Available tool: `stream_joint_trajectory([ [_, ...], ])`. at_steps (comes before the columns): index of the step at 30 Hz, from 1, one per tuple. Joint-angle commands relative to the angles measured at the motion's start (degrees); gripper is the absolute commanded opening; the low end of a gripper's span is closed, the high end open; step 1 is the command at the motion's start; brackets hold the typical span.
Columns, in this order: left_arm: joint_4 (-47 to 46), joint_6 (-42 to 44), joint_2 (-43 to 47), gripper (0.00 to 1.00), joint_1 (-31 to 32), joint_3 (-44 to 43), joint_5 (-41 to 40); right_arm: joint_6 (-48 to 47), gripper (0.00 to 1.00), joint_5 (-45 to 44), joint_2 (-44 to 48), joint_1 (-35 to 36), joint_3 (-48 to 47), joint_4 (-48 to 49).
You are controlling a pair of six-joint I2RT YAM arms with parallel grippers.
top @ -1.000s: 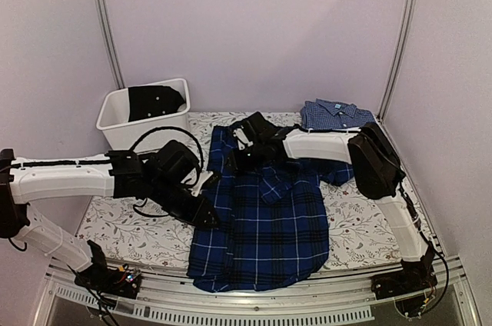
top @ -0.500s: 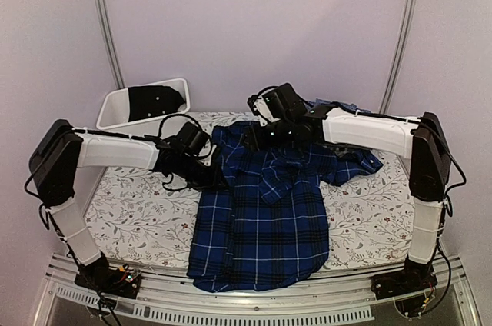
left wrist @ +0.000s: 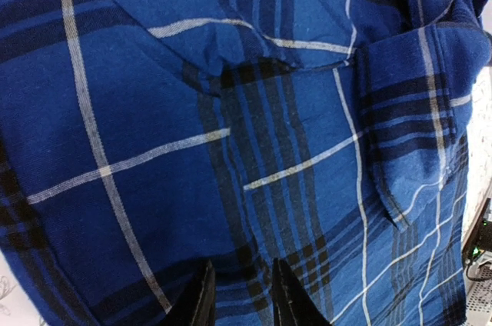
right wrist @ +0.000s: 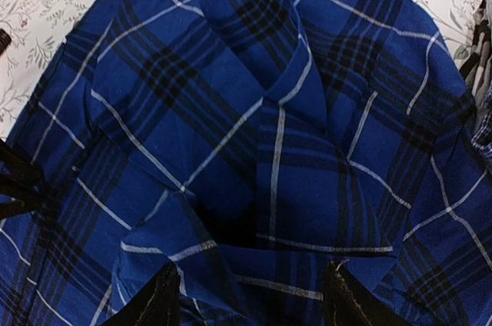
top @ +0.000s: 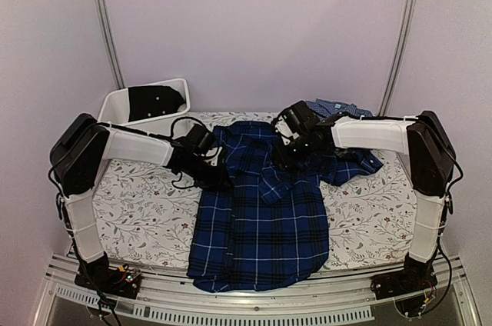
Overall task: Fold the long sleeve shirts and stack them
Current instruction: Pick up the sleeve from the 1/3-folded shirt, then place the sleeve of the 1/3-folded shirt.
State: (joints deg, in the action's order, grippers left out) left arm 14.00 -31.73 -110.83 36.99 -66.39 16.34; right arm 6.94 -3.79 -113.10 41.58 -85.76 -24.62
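The left end effector (left wrist: 242, 295) is slightly open low over the plaid shirt (top: 261, 211) while the right end effector (right wrist: 250, 295) hangs wide just above its bunched folds, so a careless closing could catch extra layers and drag it askew.

A white plastic bin (top: 114, 108) stands at the far left corner of the surface (top: 131, 214), which has a pale floral cover. A black cloth item (top: 156, 101) lies inside it. Two metal posts (top: 105, 22) rise against the lavender walls (top: 254, 26).
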Motion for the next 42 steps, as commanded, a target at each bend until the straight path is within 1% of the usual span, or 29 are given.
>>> stream_joint_trajectory([
  [1, -0.06, 1.81, 1.03, 0.26, -0.69, -1.91, 1.33, -3.17, 0.62, 2.35, 3.13, 0.38, 3.15, -0.79],
  [6, 0.27, 1.99, 3.27, 0.31, -0.64, -2.75, 2.74, -4.06, 0.58, 2.44, 3.26, 0.04, 4.45, -0.36],
  [8, 0.04, 1.86, 3.98, 0.32, -0.69, -3.02, 4.05, -4.65, 0.54, 3.18, 2.87, 0.08, 4.31, -0.28],
  [10, -0.84, 1.47, 4.83, 0.34, -0.69, -2.81, 5.86, -4.91, 0.42, 3.22, 2.65, 0.08, 4.13, -0.32],
  [11, -1.09, 1.17, 5.33, 0.34, -0.69, -2.72, 6.66, -5.05, 0.36, 3.23, 2.55, 0.08, 3.88, -0.45],
  [12, -1.3, 1.02, 5.88, 0.35, -0.75, -2.62, 7.37, -5.12, 0.27, 3.18, 2.53, 0.08, 3.47, -0.67],
  [13, -1.54, 0.78, 6.5, 0.35, -0.78, -2.53, 7.87, -5.14, 0.22, 3.19, 2.6, 0.07, 2.84, -0.95],
  [14, -1.55, 0.62, 7.17, 0.35, -0.86, -2.47, 8.1, -5.18, 0.14, 3.26, 2.74, 0.08, 1.95, -1.36],
  [16, -1.6, 0.3, 8.7, 0.35, -1.4, -2.29, 8.81, -5.06, 0.03, 3.25, 3.07, 0.08, 0.02, -1.92],
  [17, -1.58, 0.19, 9.5, 0.36, -1.81, -2.14, 9.32, -5.02, 0.0, 4.11, 3.33, 0.09, -1.21, -2.35],
  [23, -1.05, -0.02, 13.36, 0.36, -3.64, -1.55, 11.9, -2.84, 0.0, 5.79, 6.72, 1.13, -8.15, -2.75],
  [27, -0.86, -0.56, 16.67, 0.36, -5.59, -0.55, 12.44, -0.73, 0.0, 4.62, 10.77, 3.12, -8.31, 0.07],
  [30, 0.11, -0.41, 19.09, 0.36, -7.3, -0.19, 11.96, 0.56, 0.0, 4.08, 13.9, 6.12, -3.83, 2.98],
  [34, 1.48, 0.06, 21.85, 0.38, -8.31, 0.64, 11.37, 2.43, 0.01, 7.92, 15.22, 8.67, 8.24, 7.19],
  [36, 1.94, 0.13, 22.56, 0.39, -8.36, 1.38, 11.79, 3.38, 0.1, 9.22, 14.41, 10.03, 14.07, 9.0],
  [38, 2.1, 0.36, 22.98, 0.39, -8.43, 2.47, 12.26, 4.31, 0.23, 10.53, 13.42, 11.2, 18.44, 10.04],
  [40, 2.29, 0.45, 23.2, 0.4, -8.38, 3.58, 12.51, 5.79, 0.37, 11.33, 12.58, 11.86, 20.92, 9.95],
  [42, 2.58, 0.49, 23.35, 0.39, -8.42, 4.53, 12.81, 7.1, 0.51, 11.37, 13.74, 12.08, 22.2, 10.28],
])
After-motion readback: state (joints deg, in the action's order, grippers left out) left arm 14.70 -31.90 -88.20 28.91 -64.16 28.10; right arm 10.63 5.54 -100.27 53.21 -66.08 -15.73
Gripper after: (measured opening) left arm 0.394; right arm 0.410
